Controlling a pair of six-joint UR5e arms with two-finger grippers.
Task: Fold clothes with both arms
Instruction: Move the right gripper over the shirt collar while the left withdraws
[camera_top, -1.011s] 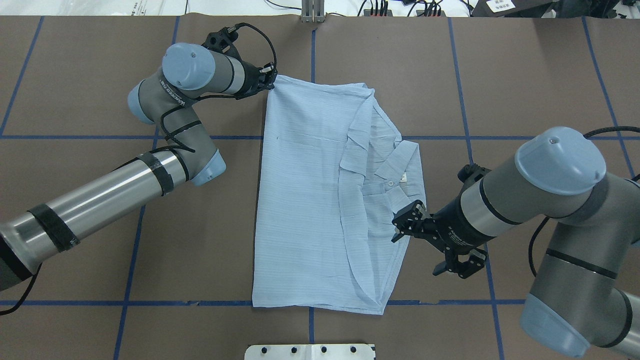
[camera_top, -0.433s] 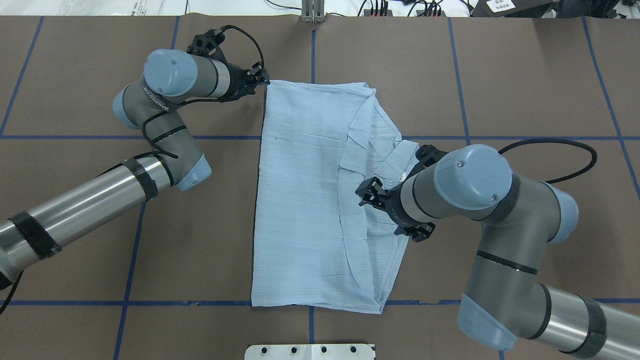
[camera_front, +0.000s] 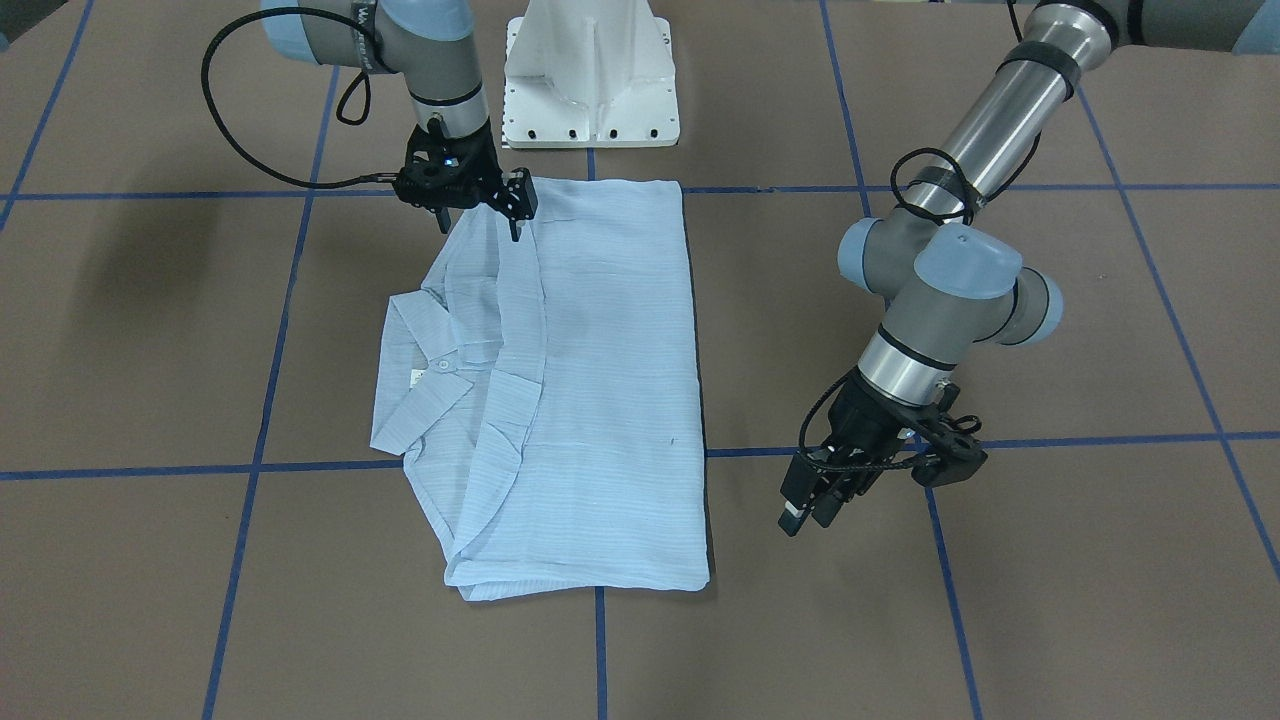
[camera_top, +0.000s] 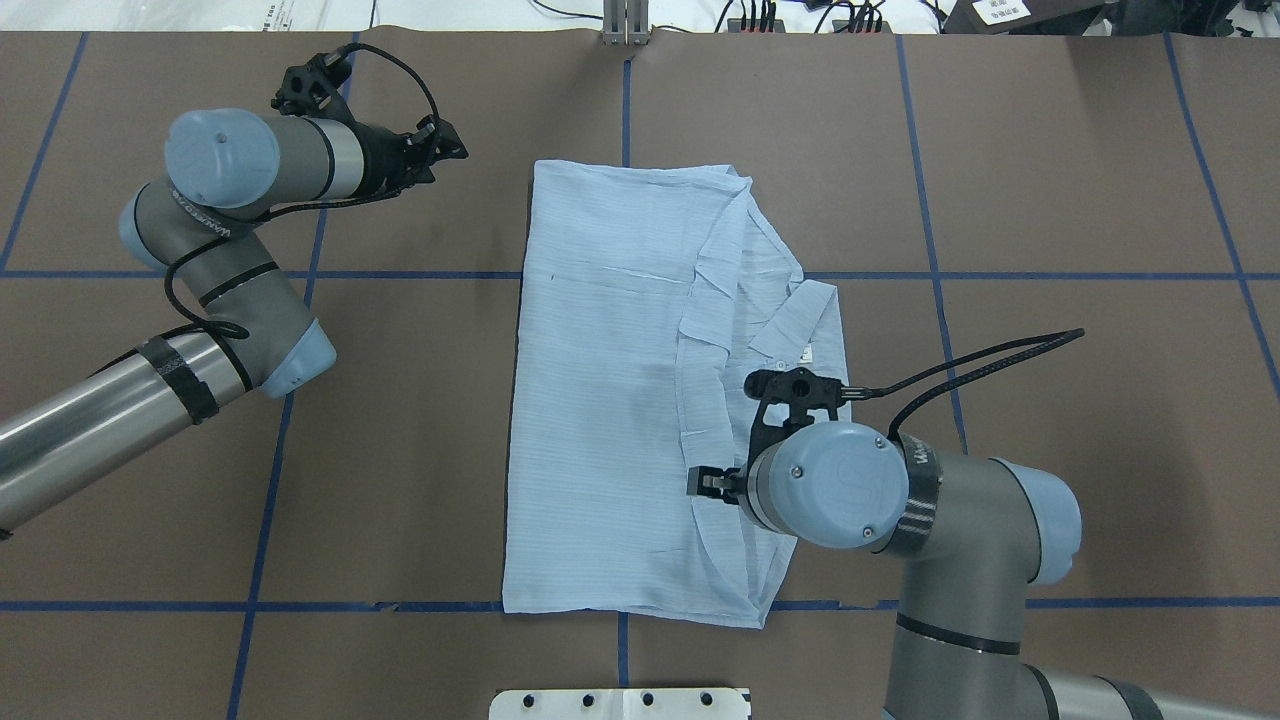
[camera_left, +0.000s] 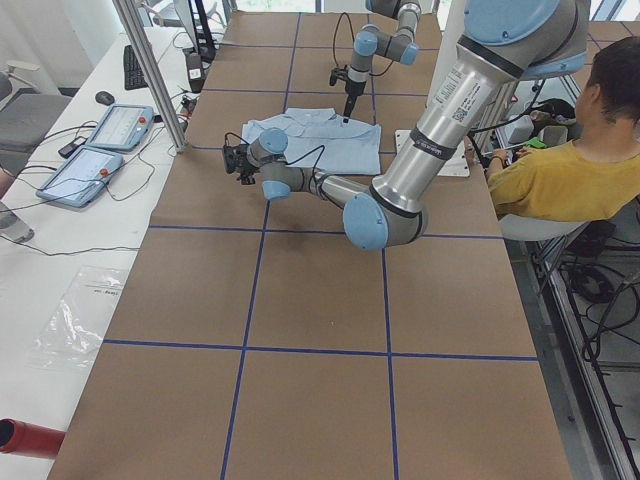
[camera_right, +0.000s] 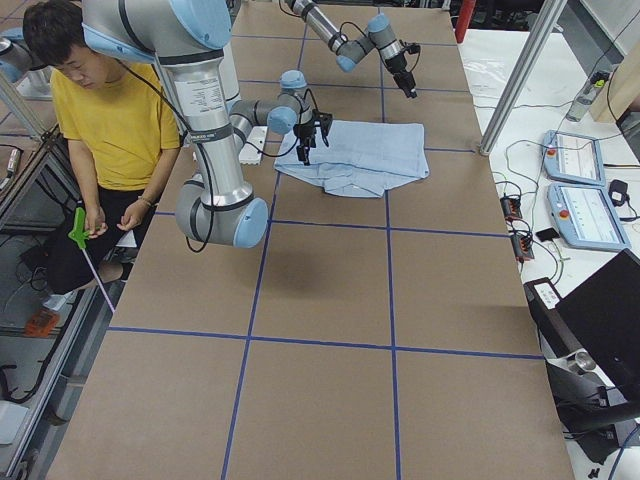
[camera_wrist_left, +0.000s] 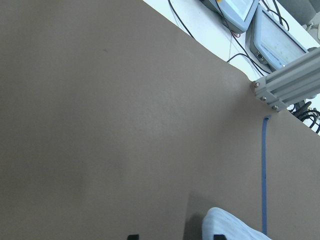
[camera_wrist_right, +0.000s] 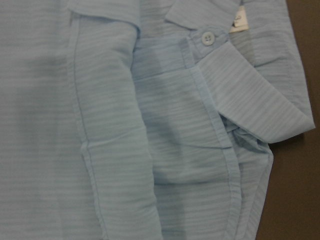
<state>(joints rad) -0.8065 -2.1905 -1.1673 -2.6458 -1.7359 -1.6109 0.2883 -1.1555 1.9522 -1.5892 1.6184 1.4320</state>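
The clothes are one light blue striped shirt (camera_top: 600, 400), lying folded flat in the table's middle with its collar, a white button (camera_wrist_right: 207, 37) and the neck label (camera_wrist_right: 239, 20) on the right side. My left gripper (camera_top: 455, 150) is open and holds nothing, off to the left of the shirt's far left corner (camera_wrist_left: 230, 227); in the front-facing view the left gripper (camera_front: 805, 510) hangs over bare table. My right gripper (camera_front: 480, 222) is open just above the shirt's folded right half, near its front. The right wrist view is filled with cloth and shows no fingers.
The white pedestal base (camera_front: 590, 90) stands at the table's near edge. A person in a yellow top (camera_left: 550, 170) sits beside the robot. An aluminium post (camera_left: 150, 80) and two pendants (camera_left: 100, 140) are at the far side. Blue tape lines cross the brown table.
My left gripper has let go of the shirt's far left corner and drawn away to the left. My right arm has swung in from the right over the shirt.
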